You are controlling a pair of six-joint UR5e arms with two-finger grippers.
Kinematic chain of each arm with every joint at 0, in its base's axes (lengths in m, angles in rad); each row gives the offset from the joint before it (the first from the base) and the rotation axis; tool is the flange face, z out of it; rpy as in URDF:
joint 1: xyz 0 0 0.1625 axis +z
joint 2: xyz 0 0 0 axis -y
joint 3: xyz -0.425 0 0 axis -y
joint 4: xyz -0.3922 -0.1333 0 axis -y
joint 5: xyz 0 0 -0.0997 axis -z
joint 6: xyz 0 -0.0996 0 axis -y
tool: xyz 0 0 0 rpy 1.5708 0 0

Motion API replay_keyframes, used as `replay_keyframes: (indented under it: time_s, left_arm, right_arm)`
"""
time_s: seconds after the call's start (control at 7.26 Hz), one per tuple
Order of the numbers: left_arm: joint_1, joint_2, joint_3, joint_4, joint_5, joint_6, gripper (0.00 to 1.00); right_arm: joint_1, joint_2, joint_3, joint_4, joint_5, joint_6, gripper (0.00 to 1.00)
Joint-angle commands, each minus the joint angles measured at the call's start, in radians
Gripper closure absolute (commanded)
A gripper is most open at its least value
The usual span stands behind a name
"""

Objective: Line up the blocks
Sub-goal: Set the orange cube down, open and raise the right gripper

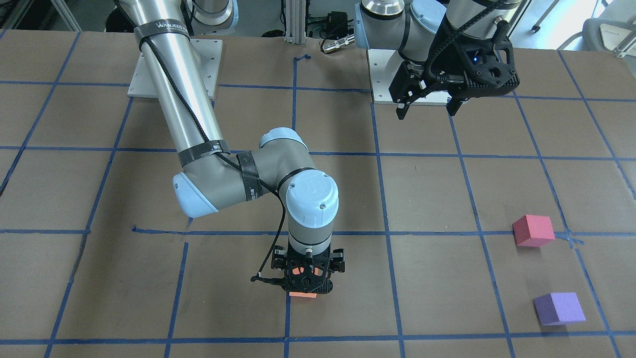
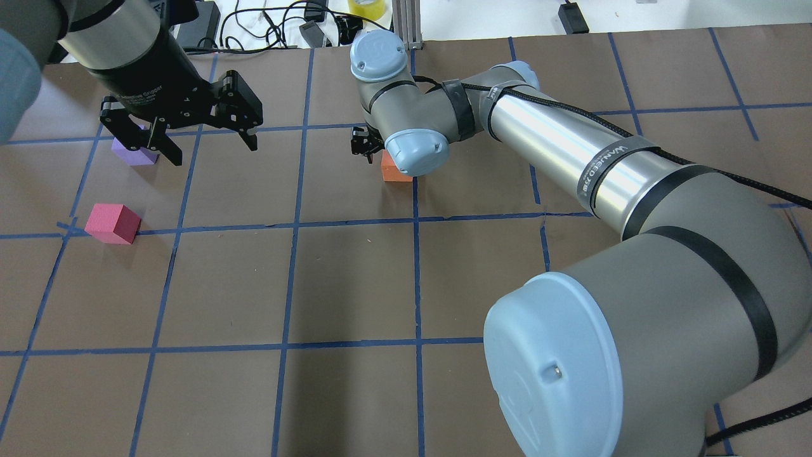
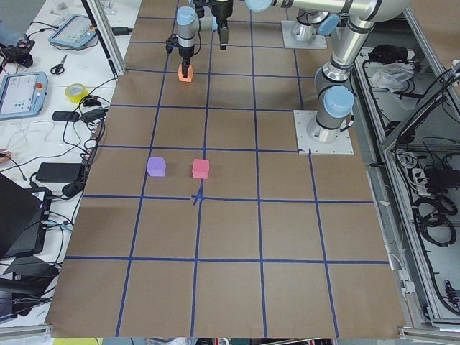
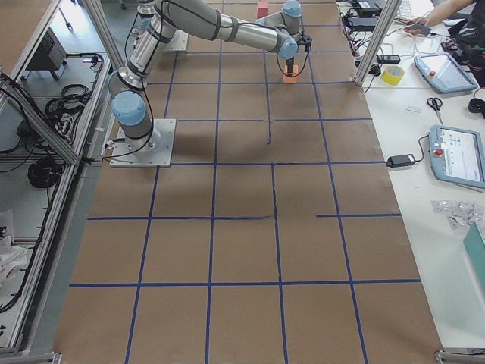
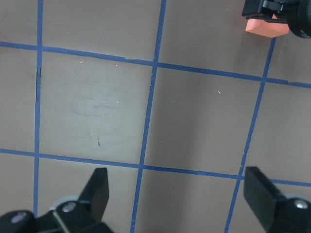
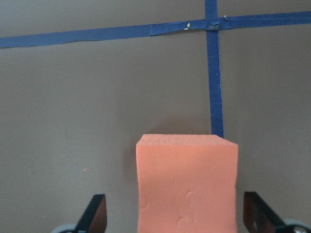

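The orange block sits on the table beside a blue tape line. My right gripper points straight down over it. In the right wrist view the orange block stands between the two fingers with a gap on each side, so the right gripper is open around it. The pinkish-red block and the purple block lie apart on my left side. My left gripper hangs open and empty well above the table, near the purple block in the overhead view.
The brown table top carries a grid of blue tape lines. The right arm's elbow fills the lower right of the overhead view. Cables and a tape roll lie beyond the far edge.
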Motion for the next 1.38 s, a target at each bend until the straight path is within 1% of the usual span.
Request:
replay_keyframes:
  time_s: [0.0,0.14,0.28,0.41,0.55,0.69,0.83,0.96,1.1,1.24]
  left_arm:
    - [0.001,0.000,0.000,0.000,0.000,0.001,0.00]
    - [0.001,0.002,0.001,0.000,0.000,-0.003,0.00]
    - [0.000,0.002,0.001,0.004,-0.005,-0.005,0.00]
    - [-0.008,0.003,-0.002,0.001,-0.015,-0.005,0.00]
    - [-0.005,-0.020,-0.002,0.007,-0.005,0.016,0.00]
    - [-0.009,-0.044,-0.002,0.049,-0.011,-0.002,0.00]
    - [-0.023,-0.090,-0.012,0.100,-0.017,0.012,0.00]
    - [-0.067,-0.135,-0.012,0.206,-0.018,-0.018,0.00]
    - [-0.119,-0.173,-0.012,0.259,-0.011,-0.105,0.00]
    - [-0.142,-0.228,-0.012,0.311,-0.014,-0.141,0.00]
  right_arm:
    - [-0.016,-0.120,0.018,0.093,-0.003,-0.027,0.00]
    - [-0.052,-0.177,0.052,0.137,-0.010,-0.202,0.00]
    - [-0.125,-0.235,0.088,0.146,0.005,-0.280,0.00]
    - [-0.171,-0.324,0.150,0.150,0.007,-0.285,0.00]
    - [-0.193,-0.417,0.229,0.155,0.001,-0.287,0.00]
    - [-0.229,-0.503,0.301,0.181,0.004,-0.287,0.00]
    - [-0.278,-0.583,0.345,0.233,0.002,-0.288,0.00]
    - [-0.300,-0.622,0.359,0.292,-0.004,-0.287,0.00]
    - [-0.300,-0.651,0.359,0.302,-0.010,-0.284,0.00]
    - [-0.299,-0.650,0.357,0.294,-0.010,-0.284,0.00]
